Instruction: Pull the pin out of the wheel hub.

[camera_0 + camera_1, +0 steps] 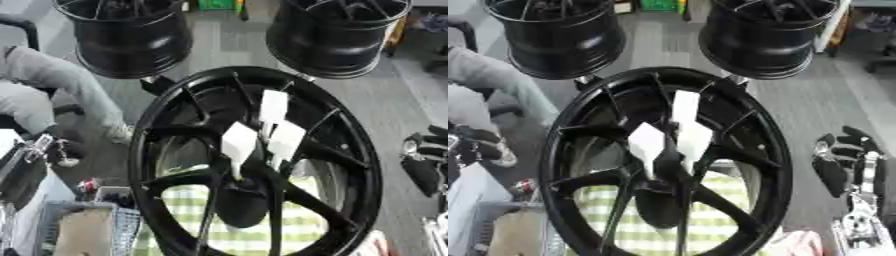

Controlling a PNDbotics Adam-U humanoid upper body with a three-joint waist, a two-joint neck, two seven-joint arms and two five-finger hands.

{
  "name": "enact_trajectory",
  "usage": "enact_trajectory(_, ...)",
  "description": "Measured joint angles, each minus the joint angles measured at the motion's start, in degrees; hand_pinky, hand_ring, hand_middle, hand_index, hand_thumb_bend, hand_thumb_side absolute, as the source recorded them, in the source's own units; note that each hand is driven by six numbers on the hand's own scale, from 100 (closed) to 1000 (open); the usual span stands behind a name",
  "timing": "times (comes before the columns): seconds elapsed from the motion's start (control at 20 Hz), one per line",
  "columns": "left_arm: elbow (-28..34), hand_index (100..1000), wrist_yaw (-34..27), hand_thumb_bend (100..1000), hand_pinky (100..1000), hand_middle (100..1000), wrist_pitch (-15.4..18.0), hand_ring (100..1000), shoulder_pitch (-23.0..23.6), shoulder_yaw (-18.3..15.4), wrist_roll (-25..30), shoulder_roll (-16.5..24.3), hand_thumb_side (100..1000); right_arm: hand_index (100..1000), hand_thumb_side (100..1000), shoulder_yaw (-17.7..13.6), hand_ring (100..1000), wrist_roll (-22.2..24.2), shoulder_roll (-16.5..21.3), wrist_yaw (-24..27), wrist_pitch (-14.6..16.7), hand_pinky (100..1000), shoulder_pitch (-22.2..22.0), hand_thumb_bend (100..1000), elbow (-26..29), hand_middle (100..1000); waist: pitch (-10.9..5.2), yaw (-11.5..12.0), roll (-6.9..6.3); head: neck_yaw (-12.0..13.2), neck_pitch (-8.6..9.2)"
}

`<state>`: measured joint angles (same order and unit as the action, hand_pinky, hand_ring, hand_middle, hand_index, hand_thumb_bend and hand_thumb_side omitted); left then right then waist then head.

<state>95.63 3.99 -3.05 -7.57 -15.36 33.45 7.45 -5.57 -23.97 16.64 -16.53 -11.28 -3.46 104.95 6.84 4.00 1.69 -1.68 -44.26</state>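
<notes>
Three white-tagged pins (240,142) standing in big black wheel hub (350,145). Right hand (846,160) at right edge, fingers relaxed, holding nothing. Left hand at left edge.

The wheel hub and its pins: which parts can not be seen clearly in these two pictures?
- Wheel hub: the lower rim is cut off by the bottom edge in both views.
- White tags: blurred; where the pins enter the hub cannot be told.
- Right hand: at the right edge of the right eye view, wholly in view; its fingers are too blurred to tell.
- Left hand: at the left edge of both views, partly cut off.
- Two black rims behind: tops cut off by the upper edge.
</notes>
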Motion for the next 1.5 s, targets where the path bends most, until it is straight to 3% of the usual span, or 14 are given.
enact_trajectory(0.2, 0.0, 702, 0.0, 100, 705, 637, 0.0, 609, 0.1, 0.1, 0.2, 0.0, 830, 859, 459, 1.1, 666, 5.1, 8.9, -1.8, -2.9, 629, -0.2, 100, 5.4, 729, -0.13, 0.0, 0.46, 0.1, 0.0)
enact_trajectory(0.35, 0.0, 702, 0.0, 100, 705, 637, 0.0, 609, 0.1, 0.3, 0.3, 0.0, 830, 884, 543, 2.5, 682, 10.4, 16.4, -2.7, -2.8, 654, 0.4, 100, 7.6, 754, -0.17, 0.0, 0.54, 0.2, 0.0)
enact_trajectory(0.4, 0.0, 702, 0.0, 100, 705, 637, 0.0, 609, 0.1, 0.3, 0.3, 0.0, 831, 889, 512, 3.1, 685, 12.2, 18.8, -2.8, -2.2, 659, 0.9, 100, 7.9, 761, -0.2, 0.1, 0.57, 0.2, 0.0)
enact_trajectory(0.6, 0.0, 702, 0.1, 100, 705, 637, 0.0, 610, 0.2, 0.4, 0.5, 0.1, 831, 916, 537, 5.9, 705, 19.7, 27.6, -2.1, 0.8, 692, 3.3, 100, 8.3, 791, -0.34, 0.4, 1.08, 0.3, 0.0)
enact_trajectory(0.9, 0.0, 703, 0.4, 100, 706, 638, 0.0, 610, 0.4, 0.8, 0.8, 0.3, 832, 946, 528, 12.1, 740, 32.5, 39.4, 3.1, 5.9, 737, 10.0, 100, 8.6, 835, -0.49, 1.0, 1.59, 0.2, 0.0)
enact_trajectory(1.15, 0.0, 703, 0.6, 100, 706, 639, 0.1, 611, 0.5, 1.1, 1.2, 0.6, 831, 966, 474, 17.6, 766, 43.6, 44.5, 6.6, 8.8, 769, 16.8, 112, 8.7, 868, -0.64, 1.4, 1.96, 0.0, 0.0)
enact_trajectory(1.5, 0.0, 703, 0.6, 100, 706, 639, 0.3, 611, 0.5, 1.6, 1.7, 1.1, 831, 985, 400, 23.2, 793, 56.4, 45.6, 6.8, 10.8, 804, 25.5, 201, 8.9, 901, -0.79, 1.8, 2.31, -0.5, 0.0)
